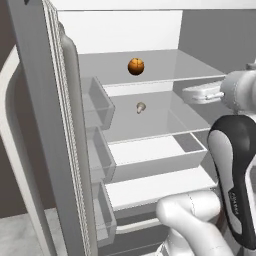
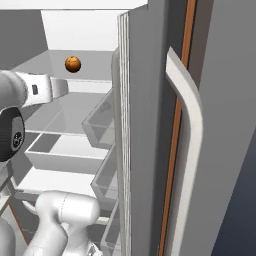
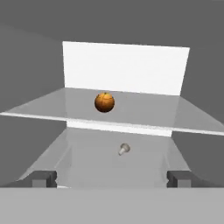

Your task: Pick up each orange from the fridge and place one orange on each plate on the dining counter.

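One orange [image 1: 136, 66] sits alone on the upper glass shelf [image 1: 165, 67] of the open fridge [image 1: 150, 150], toward the back. One small grey-tan lump [image 1: 141, 107] lies on the shelf below. The end effector [image 3: 112, 179] is wide open, holding nothing, near the shelves' front edge, well apart from the orange

No readable text, label, brand or number anywhere; small marks on arm illegible
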